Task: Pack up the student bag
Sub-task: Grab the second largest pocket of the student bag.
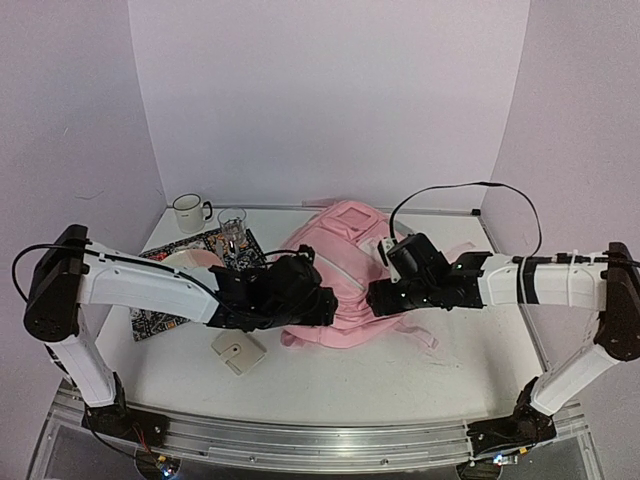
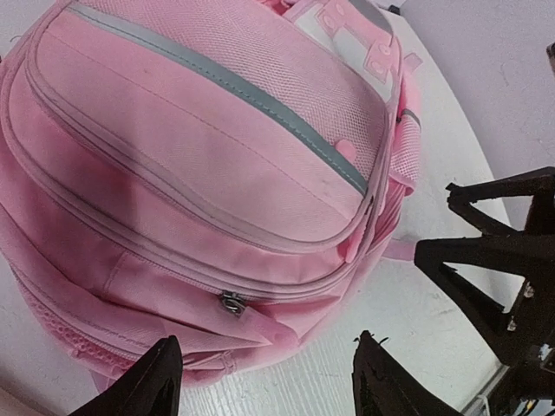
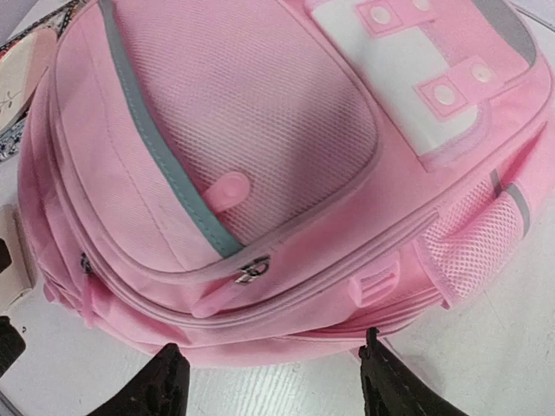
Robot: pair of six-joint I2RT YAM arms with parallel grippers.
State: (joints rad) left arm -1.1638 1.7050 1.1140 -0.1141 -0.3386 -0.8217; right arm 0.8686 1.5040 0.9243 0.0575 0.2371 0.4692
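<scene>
The student bag (image 1: 340, 262) lies flat in the middle of the table, light pink with grey zip trim and a pale patch (image 3: 416, 78). My left gripper (image 1: 322, 306) is at the bag's near left edge. In the left wrist view it (image 2: 269, 381) is open, with nothing between its fingers (image 2: 156, 386), just short of a metal zip pull (image 2: 232, 302). My right gripper (image 1: 376, 298) is at the near right edge, also open (image 3: 273, 386), below another zip pull (image 3: 254, 269). The bag's zips look closed in both wrist views.
A white mug (image 1: 187, 212) and a glass (image 1: 232, 227) stand at the back left. A patterned placemat (image 1: 160, 322) with a pale disc (image 1: 188, 260) on it lies under my left arm. A small cream case (image 1: 238, 351) sits near the front. Walls close three sides.
</scene>
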